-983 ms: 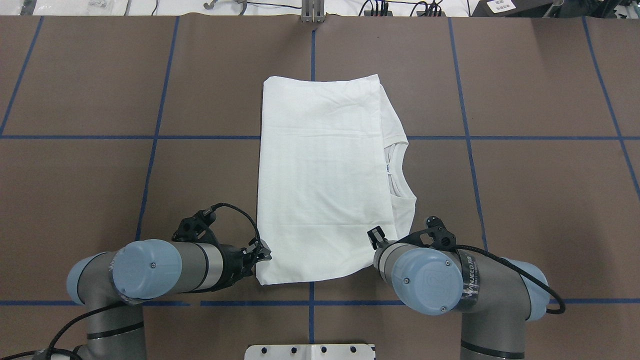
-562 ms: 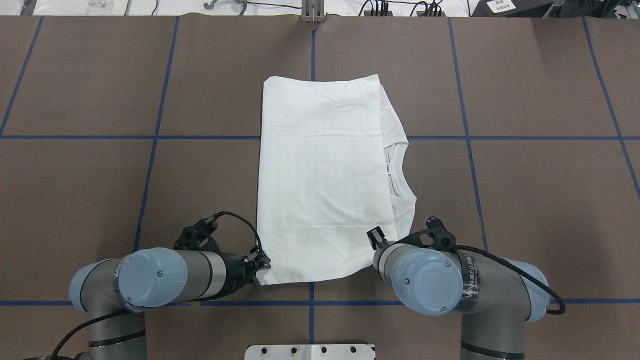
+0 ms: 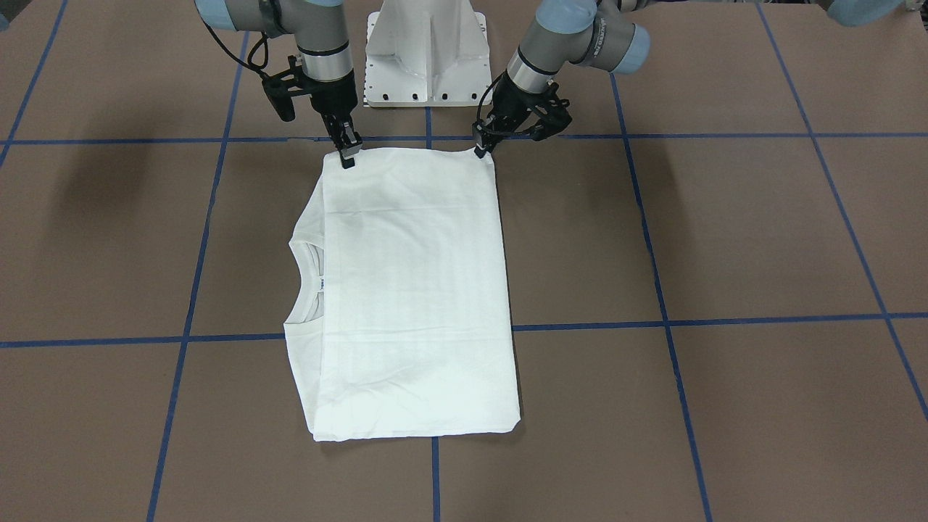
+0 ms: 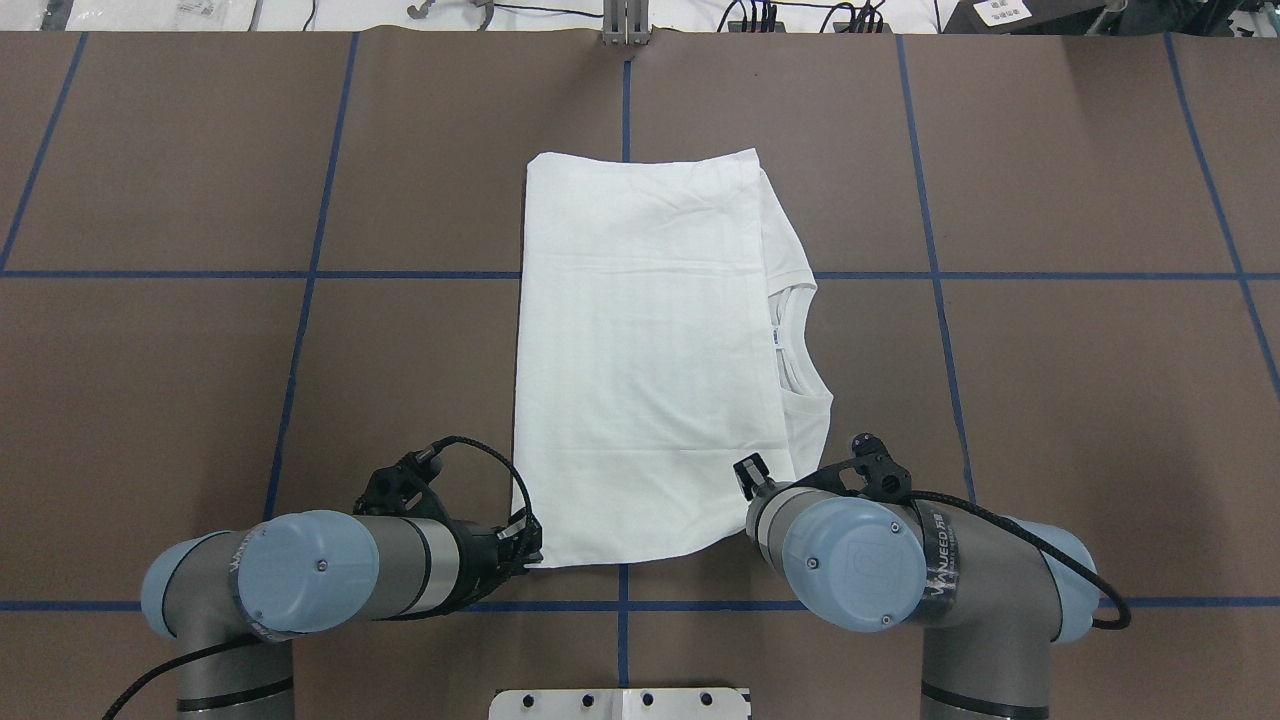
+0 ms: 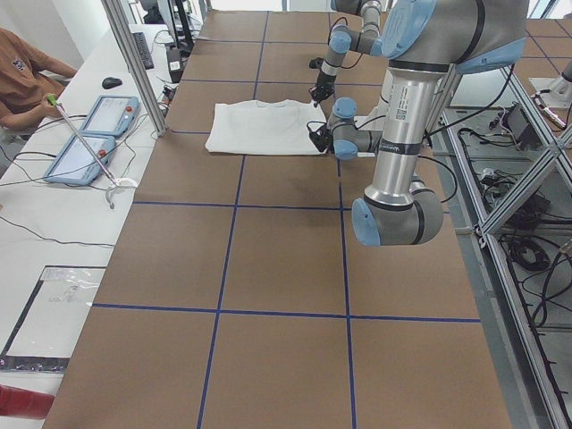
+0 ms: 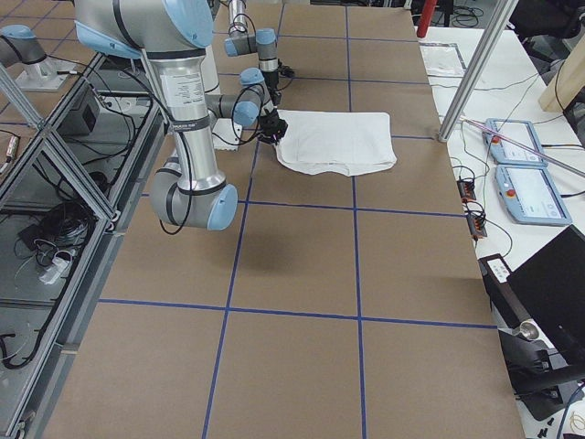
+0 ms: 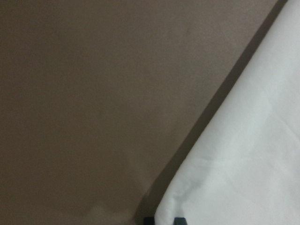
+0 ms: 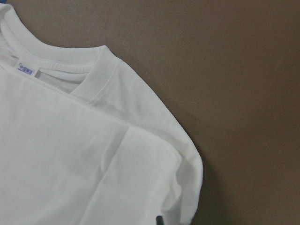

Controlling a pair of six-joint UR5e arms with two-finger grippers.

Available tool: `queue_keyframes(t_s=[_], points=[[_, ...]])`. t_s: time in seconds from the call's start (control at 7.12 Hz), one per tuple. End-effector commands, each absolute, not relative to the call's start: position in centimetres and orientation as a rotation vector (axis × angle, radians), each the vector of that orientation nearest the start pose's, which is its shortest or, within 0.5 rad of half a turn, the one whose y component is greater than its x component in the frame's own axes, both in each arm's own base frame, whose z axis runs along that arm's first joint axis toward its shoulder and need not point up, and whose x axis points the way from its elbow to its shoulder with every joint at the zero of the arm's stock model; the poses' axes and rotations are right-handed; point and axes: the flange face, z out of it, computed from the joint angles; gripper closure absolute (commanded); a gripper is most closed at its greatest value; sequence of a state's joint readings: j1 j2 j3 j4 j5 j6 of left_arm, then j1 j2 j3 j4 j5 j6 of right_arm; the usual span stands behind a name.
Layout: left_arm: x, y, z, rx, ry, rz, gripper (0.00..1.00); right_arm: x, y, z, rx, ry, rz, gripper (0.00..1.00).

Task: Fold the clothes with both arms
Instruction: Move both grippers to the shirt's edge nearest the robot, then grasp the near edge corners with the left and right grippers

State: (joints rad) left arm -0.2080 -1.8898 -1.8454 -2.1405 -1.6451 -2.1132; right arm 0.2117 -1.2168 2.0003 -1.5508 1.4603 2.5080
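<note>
**White T-shirt [image 4: 640,350] being pinched at both near corners**

The folded T-shirt is lying as a rectangle in the middle of the brown table [image 4: 1050,400], its collar [image 8: 101,77] peeking out on the robot's right; the left gripper [image 4: 527,548], sitting closer to the robot's base than a second ago, is closing on the near left corner; the right gripper [image 3: 349,154] is staying where it was, fingers closed on the near right corner.
</note>
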Motion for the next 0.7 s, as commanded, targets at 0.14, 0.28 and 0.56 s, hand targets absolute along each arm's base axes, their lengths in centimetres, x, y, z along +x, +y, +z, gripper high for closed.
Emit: queue_keyframes(t_s=[0.14, 0.28, 0.56], points=[[54.6, -23.8, 28.4, -0.283, 1.174, -0.621, 1.0, -52.2, -26.0, 27.9, -0.2, -0.839, 1.126, 1.0], [54.0, -23.5, 27.4, -0.288, 1.181, -0.616, 1.0, -51.9, -25.9, 27.7, -0.203, -0.845, 1.126, 1.0], [51.3, -20.3, 23.4, -0.341, 1.189, -0.605, 1.0, -50.7, -21.9, 25.7, -0.258, -0.887, 1.055, 1.0]])
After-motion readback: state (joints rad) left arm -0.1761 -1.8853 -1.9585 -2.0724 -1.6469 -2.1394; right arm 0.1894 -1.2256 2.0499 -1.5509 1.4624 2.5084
